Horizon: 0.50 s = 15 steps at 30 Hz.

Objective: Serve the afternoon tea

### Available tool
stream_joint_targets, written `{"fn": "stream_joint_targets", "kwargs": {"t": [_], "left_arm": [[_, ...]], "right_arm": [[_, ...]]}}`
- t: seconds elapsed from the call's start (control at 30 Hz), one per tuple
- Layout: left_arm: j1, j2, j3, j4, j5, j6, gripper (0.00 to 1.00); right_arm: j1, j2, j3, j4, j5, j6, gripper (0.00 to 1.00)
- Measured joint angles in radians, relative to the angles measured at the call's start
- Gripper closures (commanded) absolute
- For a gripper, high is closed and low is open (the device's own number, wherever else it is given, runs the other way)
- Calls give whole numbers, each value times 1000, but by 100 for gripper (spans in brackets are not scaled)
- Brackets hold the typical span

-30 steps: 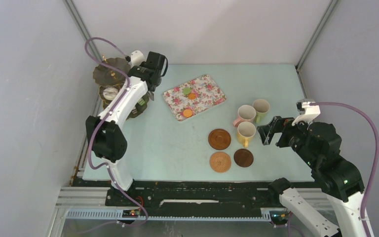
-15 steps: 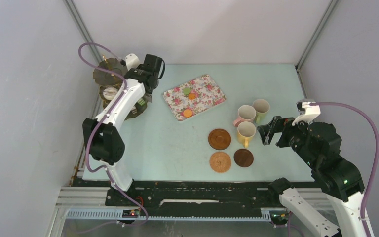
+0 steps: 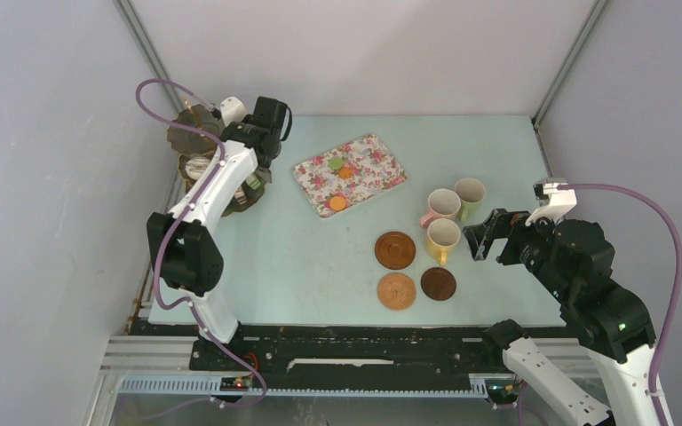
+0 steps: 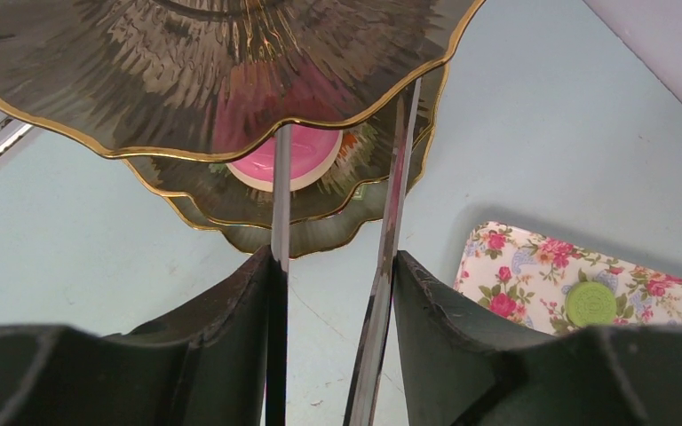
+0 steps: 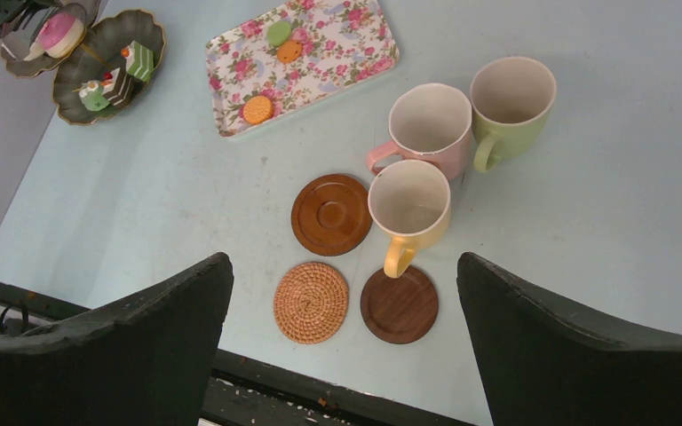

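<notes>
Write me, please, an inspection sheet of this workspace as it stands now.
Surface: pale table top, lightly scuffed.
Job's things: three-tier stand at the far left corner, holding a pink macaron and small cakes; three mugs beside three coasters, none on one; three treats on the flowered tray.
Clutter: none.
Grippers: left gripper fingers shut on the tongs, whose tips are under the stand's top tier; right gripper open, hovering near the mugs.
Cables: purple cable on each arm; no snag seen.
Surroundings: grey walls.
</notes>
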Motion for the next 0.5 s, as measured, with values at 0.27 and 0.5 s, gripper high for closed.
{"fn": "stream_joint_targets", "kwargs": {"t": [0.27, 0.5], "left_arm": [[11, 0, 0, 5, 21, 11, 43], [11, 0, 0, 32, 53, 42, 41]], "right_arm": [[0, 0, 0, -2, 0, 0, 0], [0, 0, 0, -5, 0, 0, 0]]}}
